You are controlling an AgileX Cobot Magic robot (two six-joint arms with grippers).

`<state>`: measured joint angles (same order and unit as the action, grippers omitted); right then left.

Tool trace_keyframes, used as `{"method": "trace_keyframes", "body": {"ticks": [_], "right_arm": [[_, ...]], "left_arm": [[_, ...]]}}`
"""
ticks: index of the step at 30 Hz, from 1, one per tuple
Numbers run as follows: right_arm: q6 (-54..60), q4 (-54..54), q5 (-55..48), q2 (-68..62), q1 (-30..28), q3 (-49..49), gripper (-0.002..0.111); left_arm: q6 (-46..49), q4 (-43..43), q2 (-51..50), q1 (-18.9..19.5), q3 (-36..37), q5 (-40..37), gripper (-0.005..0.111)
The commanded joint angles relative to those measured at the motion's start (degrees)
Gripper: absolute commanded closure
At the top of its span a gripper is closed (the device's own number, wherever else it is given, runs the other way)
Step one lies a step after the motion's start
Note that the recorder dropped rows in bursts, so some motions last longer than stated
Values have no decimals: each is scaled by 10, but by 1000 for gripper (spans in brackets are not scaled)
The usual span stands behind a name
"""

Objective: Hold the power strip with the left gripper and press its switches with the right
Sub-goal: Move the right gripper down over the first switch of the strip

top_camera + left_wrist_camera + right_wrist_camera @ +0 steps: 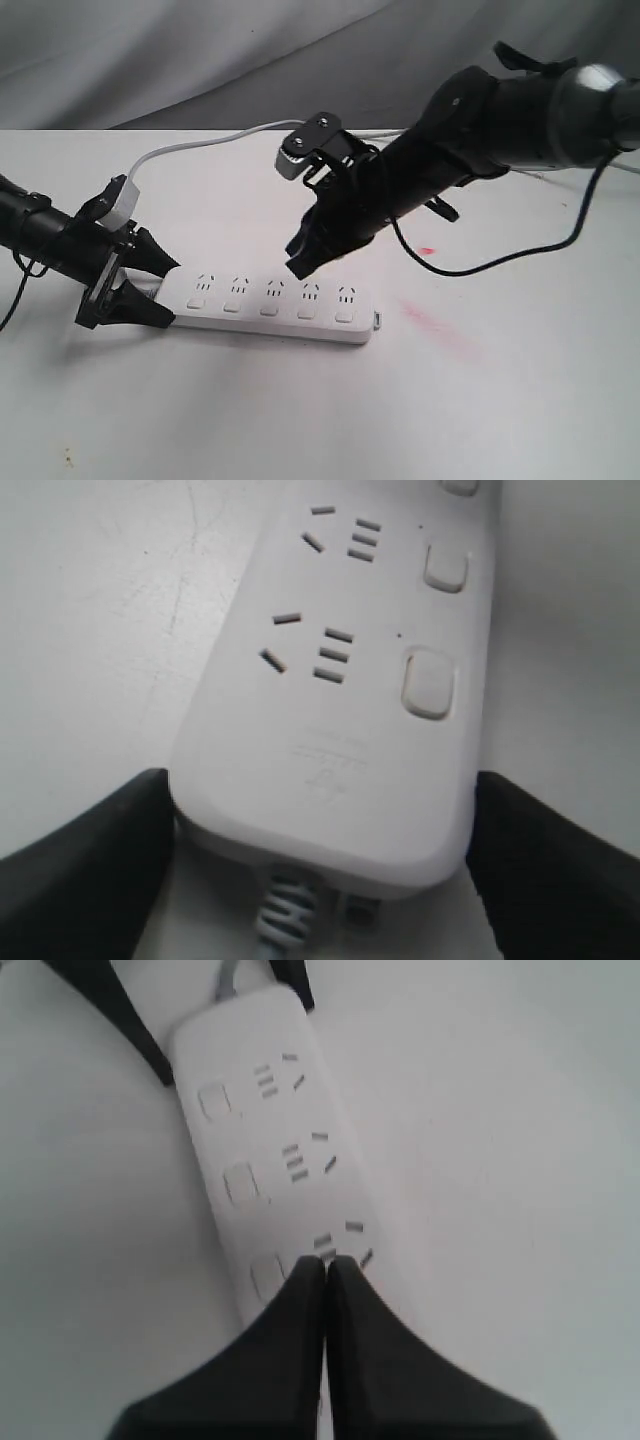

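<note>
The white power strip (270, 300) lies flat on the table, its cord (190, 145) running off to the back right. My left gripper (175, 293) is shut on the strip's cord end, one black finger against each long side; the left wrist view shows the left gripper (320, 780) with both fingers (80, 870) pressed to that rounded end of the power strip (340, 730). The switches (268, 310) sit in a row below the sockets. My right gripper (298, 268) is shut and empty. In the right wrist view the right gripper (325, 1262) points down by the third socket, beside a switch (268, 1275).
The white table (300, 420) has a pink-red smear (435, 325) to the right of the strip. A loose black cable (480, 265) hangs below the right arm. Grey cloth (200, 50) forms the backdrop behind the table's far edge.
</note>
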<state>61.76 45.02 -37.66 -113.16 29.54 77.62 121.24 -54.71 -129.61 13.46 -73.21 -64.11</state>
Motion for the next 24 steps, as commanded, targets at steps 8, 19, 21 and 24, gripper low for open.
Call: {"method": "trace_keyframes", "body": {"ticks": [8,19,21,24], "right_arm": [[-61,-87,-100,-172,102,275,108],[-65,-80,-44,-205,123,275,108],[-65,-85,-44,-206,123,275,108],[-65,-93,-44,-206,123,275,108]], "left_arm": [[-12,60,-16,-4,12,25,44],[-12,60,-16,-4,12,25,44],[-12,60,-16,-4,12,25,44],[-12,60,-16,-4,12,25,44]]}}
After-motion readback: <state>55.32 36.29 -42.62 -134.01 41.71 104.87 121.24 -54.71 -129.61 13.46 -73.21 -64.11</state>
